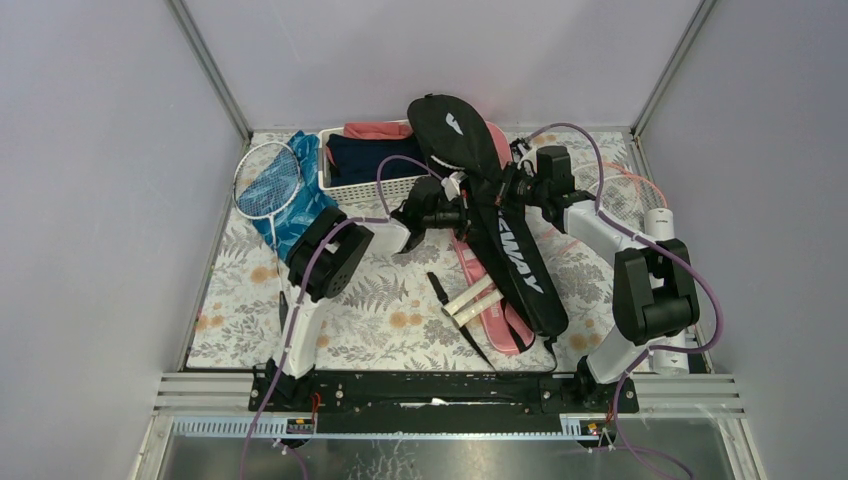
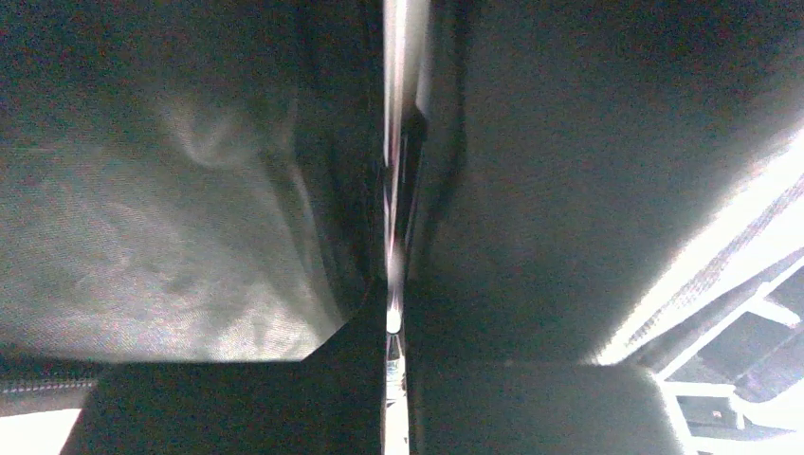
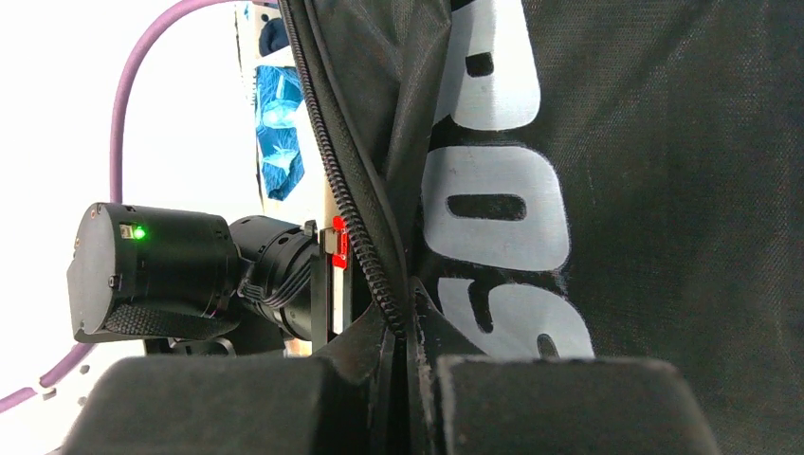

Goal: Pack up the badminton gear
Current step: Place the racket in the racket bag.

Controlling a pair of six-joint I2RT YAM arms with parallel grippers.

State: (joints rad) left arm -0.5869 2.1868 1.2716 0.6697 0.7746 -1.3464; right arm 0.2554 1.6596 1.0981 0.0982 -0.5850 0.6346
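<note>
The black racket bag (image 1: 455, 125) bears white lettering (image 1: 523, 262) along its narrow end, and only "WAY" reads in the top view. The right wrist view shows big white letters on black fabric: an "O" and an "S" are clear, the others folded or cut off

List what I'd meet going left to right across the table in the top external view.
white-framed racket → white basket → black bag → shuttlecock tube. The blue bag and the pink bag overlap others, so they are left out.
</note>
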